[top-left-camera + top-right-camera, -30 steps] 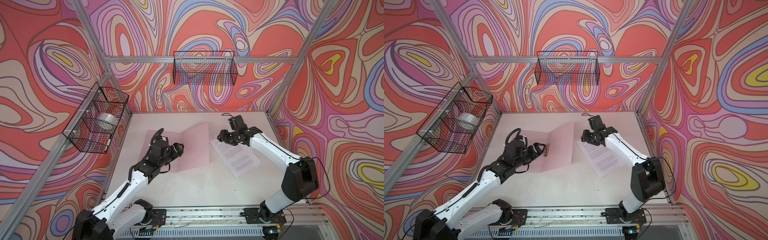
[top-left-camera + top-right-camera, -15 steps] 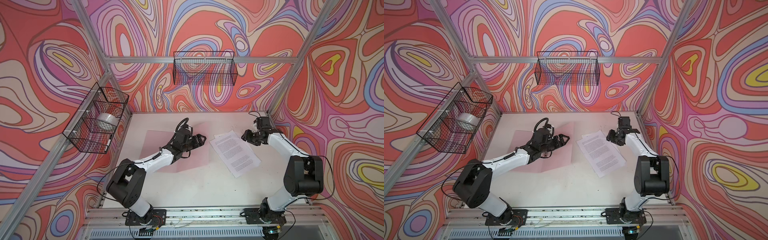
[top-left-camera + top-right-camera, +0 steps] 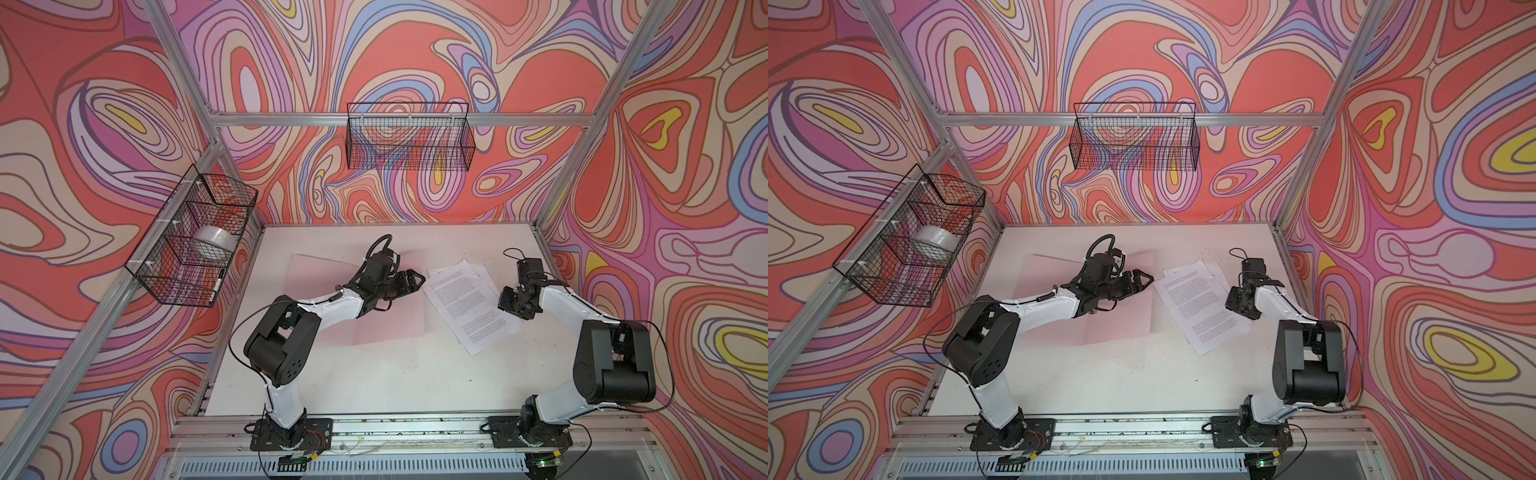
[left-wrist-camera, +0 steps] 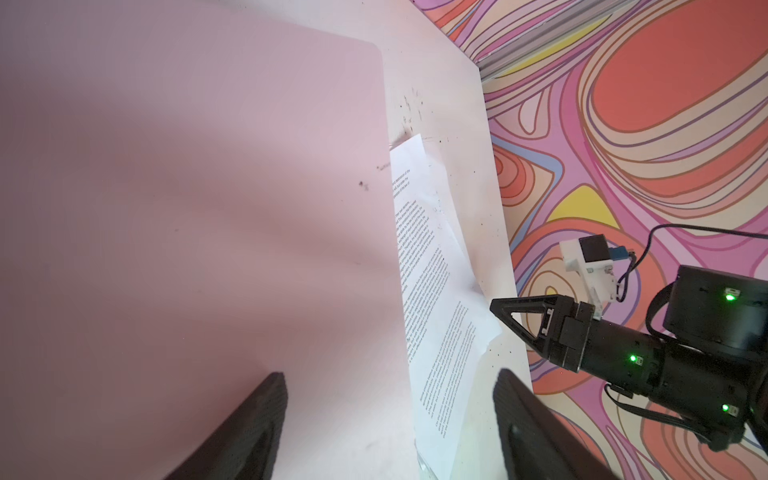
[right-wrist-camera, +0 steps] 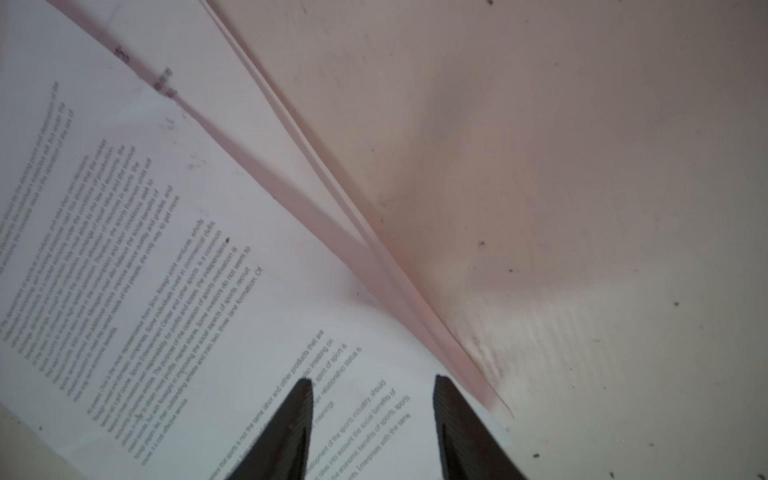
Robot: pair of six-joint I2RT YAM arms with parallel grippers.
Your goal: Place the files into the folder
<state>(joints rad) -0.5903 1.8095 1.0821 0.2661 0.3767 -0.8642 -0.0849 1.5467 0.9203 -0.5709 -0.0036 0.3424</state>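
Files [image 3: 465, 307] beside folder [image 3: 395, 324], left gripper [image 3: 417, 280] wide open above it, right gripper [image 3: 505, 306] half-open over files, both empty

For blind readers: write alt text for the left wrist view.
A pink folder fills most of the view, printed sheets beside it on the table. The left gripper is open above them; the right gripper sits at the sheets' far edge.
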